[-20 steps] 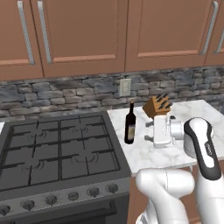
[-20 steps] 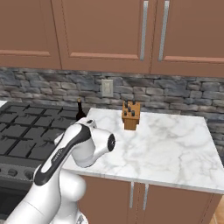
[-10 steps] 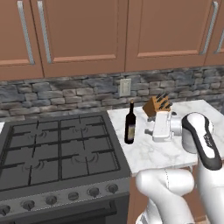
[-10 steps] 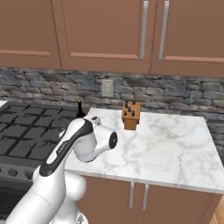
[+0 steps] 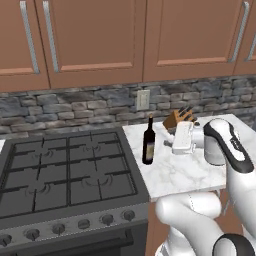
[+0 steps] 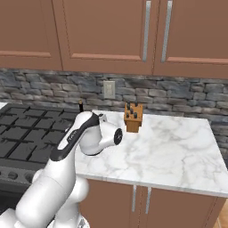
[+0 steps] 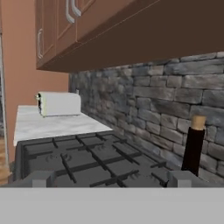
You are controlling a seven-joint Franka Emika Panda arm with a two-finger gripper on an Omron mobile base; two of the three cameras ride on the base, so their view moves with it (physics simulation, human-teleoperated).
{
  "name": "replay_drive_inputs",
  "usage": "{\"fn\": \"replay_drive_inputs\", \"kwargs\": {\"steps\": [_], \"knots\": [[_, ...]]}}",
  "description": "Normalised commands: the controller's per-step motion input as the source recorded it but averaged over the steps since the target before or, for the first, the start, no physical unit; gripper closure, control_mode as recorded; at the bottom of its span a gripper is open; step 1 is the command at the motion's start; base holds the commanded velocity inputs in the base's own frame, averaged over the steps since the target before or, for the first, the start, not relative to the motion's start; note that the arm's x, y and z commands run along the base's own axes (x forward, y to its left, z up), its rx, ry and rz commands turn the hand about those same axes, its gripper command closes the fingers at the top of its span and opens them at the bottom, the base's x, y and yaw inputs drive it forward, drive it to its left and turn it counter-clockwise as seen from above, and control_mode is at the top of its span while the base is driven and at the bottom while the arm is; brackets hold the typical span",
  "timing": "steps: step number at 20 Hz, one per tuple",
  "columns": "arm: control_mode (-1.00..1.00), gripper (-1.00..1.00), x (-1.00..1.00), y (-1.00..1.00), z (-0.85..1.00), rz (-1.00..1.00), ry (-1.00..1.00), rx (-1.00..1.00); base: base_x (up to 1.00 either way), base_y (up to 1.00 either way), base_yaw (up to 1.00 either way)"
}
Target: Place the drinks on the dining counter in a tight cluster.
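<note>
A tall dark wine bottle [image 5: 148,141] stands upright on the small marble counter [image 5: 175,172], next to the stove. Its top peeks over my arm in the right base view [image 6: 80,105]. In the hand view its neck [image 7: 192,148] rises at the right, beyond the right fingertip. My gripper [image 5: 176,144] hovers just right of the bottle, apart from it and pointing toward the stove. Seen from the hand, the gripper [image 7: 111,179] is open, its tips wide apart with nothing between them. The dining counter is out of view.
A wooden knife block [image 5: 177,118] stands behind the gripper by the stone backsplash [image 6: 178,95]. The black gas stove [image 5: 65,172] lies left of the counter. A white toaster [image 7: 59,104] sits on a far counter beyond the stove. Brown cabinets [image 5: 95,35] hang overhead.
The hand has risen slightly beside the wine bottle and the forearm has shifted a little to the right. The bottle has not moved.
</note>
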Motion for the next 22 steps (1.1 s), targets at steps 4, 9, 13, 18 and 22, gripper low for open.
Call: {"fn": "replay_drive_inputs", "kwargs": {"steps": [4, 9, 13, 18, 22], "knots": [[-1.0, -1.0, 0.39, 0.0, 0.0, 0.0, 0.08, 0.0, 0.0, 0.0, 0.0], [-1.0, -1.0, 0.46, 0.0, 0.0, 0.0, 0.08, 0.04, 0.0, 0.0, 0.0], [-1.0, -1.0, 0.4, -0.02, 0.0, 0.0, 0.08, 0.06, 0.0, 0.0, 0.0], [-1.0, -1.0, 0.37, 0.0, 0.0, 0.0, 0.05, 0.03, 0.0, 0.0, 0.0], [-1.0, -1.0, 0.32, 0.01, -0.02, 0.0, 0.02, 0.0, 0.0, 0.0, 0.0]]}}
